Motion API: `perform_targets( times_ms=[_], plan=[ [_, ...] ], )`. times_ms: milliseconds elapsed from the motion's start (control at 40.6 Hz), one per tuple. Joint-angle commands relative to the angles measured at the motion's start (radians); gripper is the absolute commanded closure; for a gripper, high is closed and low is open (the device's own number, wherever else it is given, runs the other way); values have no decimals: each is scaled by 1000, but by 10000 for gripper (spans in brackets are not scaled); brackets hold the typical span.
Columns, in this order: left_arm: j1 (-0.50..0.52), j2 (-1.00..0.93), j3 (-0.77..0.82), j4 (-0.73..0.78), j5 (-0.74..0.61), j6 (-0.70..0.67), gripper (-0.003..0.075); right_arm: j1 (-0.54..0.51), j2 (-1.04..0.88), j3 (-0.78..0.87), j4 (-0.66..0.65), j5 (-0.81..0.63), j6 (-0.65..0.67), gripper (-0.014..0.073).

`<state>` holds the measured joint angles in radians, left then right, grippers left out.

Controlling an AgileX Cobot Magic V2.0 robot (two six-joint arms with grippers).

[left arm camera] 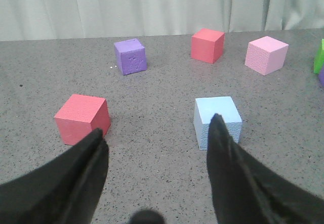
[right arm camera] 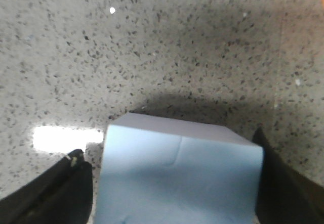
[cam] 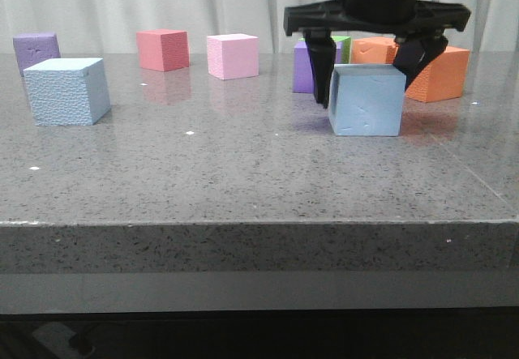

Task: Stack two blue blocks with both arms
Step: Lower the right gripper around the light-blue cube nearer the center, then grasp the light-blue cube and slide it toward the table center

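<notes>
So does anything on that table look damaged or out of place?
Only a small thing: the blue block between the right tool's fingers has a crease across its top face, clear in the right wrist view. Every block sits flat and nothing is spilled.

A grey speckled stone table [cam: 243, 173] carries blue [cam: 66, 91], pink [cam: 233, 56] and orange [cam: 442, 74] cubes.

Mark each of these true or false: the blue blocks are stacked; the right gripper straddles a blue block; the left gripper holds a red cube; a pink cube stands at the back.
1. The blue blocks are stacked. False: right blue block and left blue block sit apart on the table.
2. The right gripper straddles a blue block. True.
3. The left gripper holds a red cube. False: it is open and empty.
4. A pink cube stands at the back. True.
</notes>
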<state>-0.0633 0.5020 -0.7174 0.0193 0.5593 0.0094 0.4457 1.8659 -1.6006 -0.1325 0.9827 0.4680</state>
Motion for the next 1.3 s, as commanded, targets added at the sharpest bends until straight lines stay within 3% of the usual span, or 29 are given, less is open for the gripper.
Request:
perform_targets(
  times_ms=[0,148,419,665,1083,1280],
  plan=[
    [-7,10,-32,1,-76,-1,303,-7,-45,-36,-19,-19,5,60],
    [-7,10,-32,1,-76,-1,303,-3,-46,-68,33,-5,5,172],
    [-7,10,-32,1,-76,-1,303,92,-10,-247,26,67,6,171],
    [-7,10,-32,1,-76,-1,303,175,125,-431,-75,148,100,170],
    [-7,10,-32,1,-76,-1,303,220,212,-490,-109,83,172,1],
    [-7,10,-32,1,-76,-1,303,224,177,-490,-79,62,147,1]
  ],
)
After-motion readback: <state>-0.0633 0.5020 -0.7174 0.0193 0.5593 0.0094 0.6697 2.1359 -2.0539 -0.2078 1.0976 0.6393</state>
